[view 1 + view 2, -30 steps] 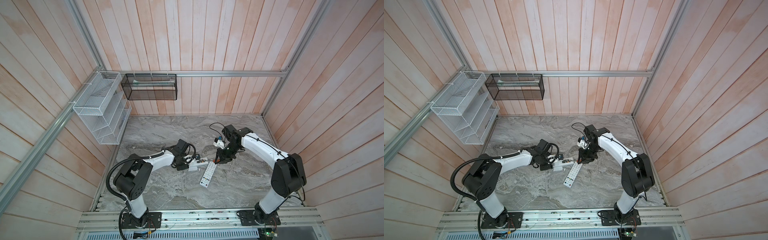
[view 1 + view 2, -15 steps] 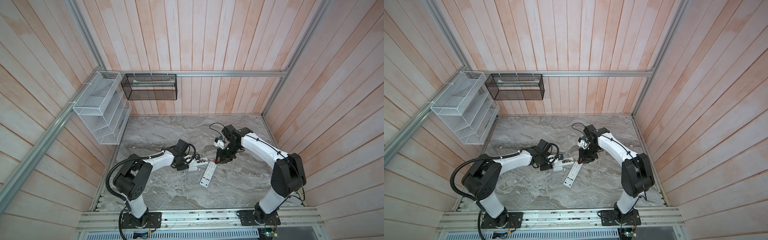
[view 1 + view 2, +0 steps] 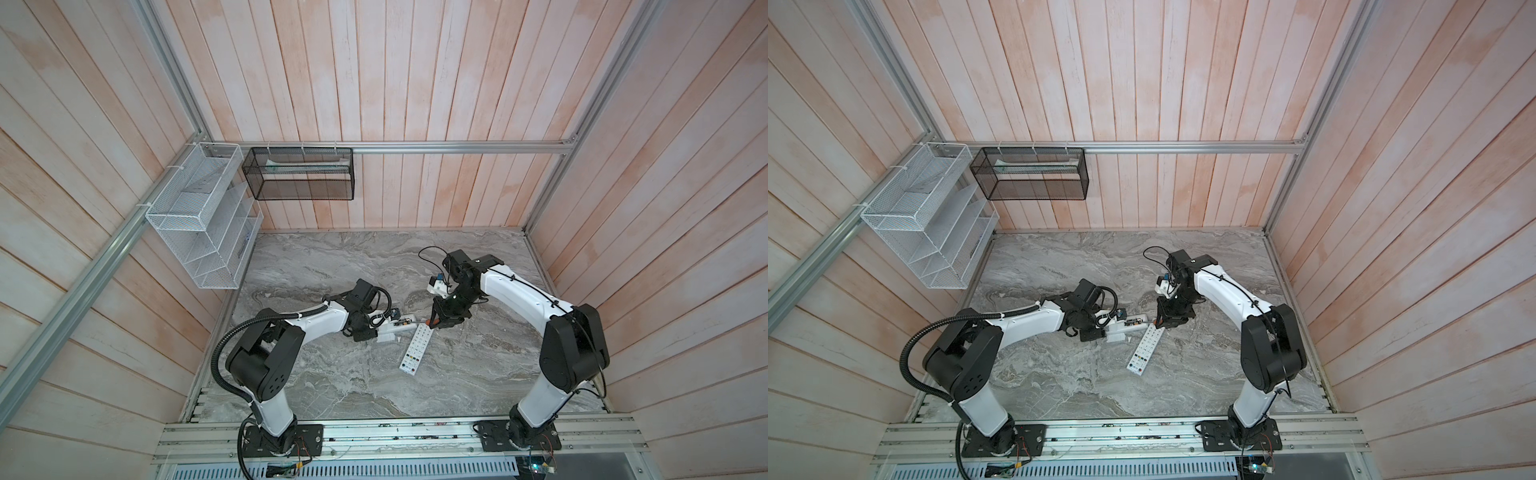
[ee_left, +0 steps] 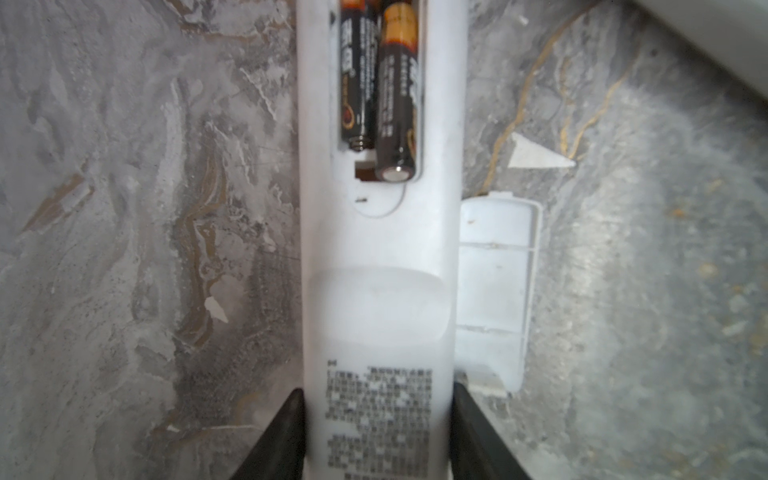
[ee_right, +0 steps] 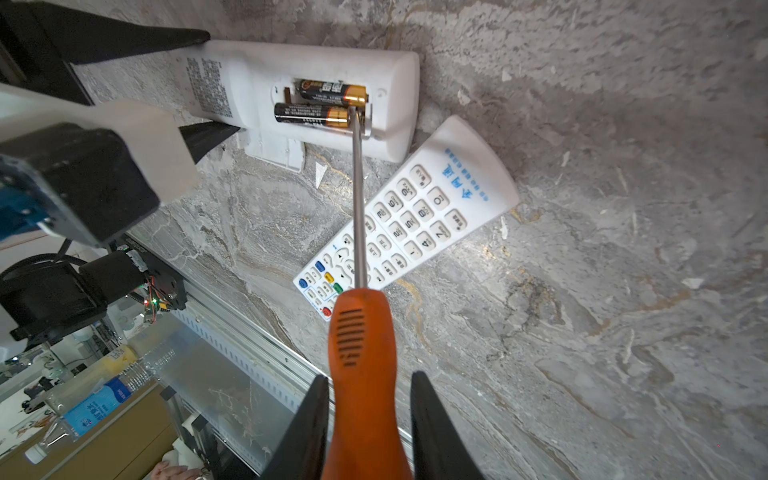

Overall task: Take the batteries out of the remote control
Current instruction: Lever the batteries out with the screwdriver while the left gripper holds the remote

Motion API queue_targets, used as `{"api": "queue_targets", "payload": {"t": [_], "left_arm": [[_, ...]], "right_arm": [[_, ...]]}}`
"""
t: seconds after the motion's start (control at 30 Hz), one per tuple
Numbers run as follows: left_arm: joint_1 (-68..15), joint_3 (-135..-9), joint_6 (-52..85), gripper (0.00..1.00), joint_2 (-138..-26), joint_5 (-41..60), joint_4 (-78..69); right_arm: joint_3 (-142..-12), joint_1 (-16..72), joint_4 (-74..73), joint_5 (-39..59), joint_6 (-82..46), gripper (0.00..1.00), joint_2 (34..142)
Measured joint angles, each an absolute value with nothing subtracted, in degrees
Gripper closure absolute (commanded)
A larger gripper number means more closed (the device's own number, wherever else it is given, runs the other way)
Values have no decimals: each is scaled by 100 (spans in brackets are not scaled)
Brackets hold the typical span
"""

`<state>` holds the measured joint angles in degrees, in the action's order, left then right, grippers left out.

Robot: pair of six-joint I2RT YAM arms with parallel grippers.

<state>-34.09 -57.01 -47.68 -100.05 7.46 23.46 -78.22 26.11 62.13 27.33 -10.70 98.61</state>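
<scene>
A white remote control [image 4: 378, 291] lies back side up, and my left gripper [image 4: 376, 399] is shut on its printed end. Its compartment is open and holds two dark batteries [image 4: 397, 91] with gold ends; the flat end of one appears lifted over the rim. My right gripper [image 5: 370, 382] is shut on an orange-handled screwdriver [image 5: 361, 353]. The steel tip of the screwdriver rests at the gold end of the batteries [image 5: 311, 115]. In both top views the two grippers, left [image 3: 384, 330] and right [image 3: 442, 322], meet mid-table.
The loose white battery cover [image 4: 494, 291] lies on the marble beside the held remote. A second remote [image 5: 407, 220] lies buttons up just beyond the first, under the screwdriver shaft. A white wire rack [image 3: 199, 232] and a black mesh basket [image 3: 299, 174] hang on the walls.
</scene>
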Motion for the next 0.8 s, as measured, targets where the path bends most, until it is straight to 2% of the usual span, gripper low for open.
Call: {"api": "queue_targets", "payload": {"t": [0.43, 0.8], "left_arm": [[-3496, -5743, -4504, 81, -10005, 628, 2421], [-3507, -5795, -4294, 81, -10014, 694, 2530]], "right_arm": [[-8051, 2698, 5999, 3148, -2021, 100, 10047], [-6571, 2810, 4720, 3310, -2838, 100, 9190]]}}
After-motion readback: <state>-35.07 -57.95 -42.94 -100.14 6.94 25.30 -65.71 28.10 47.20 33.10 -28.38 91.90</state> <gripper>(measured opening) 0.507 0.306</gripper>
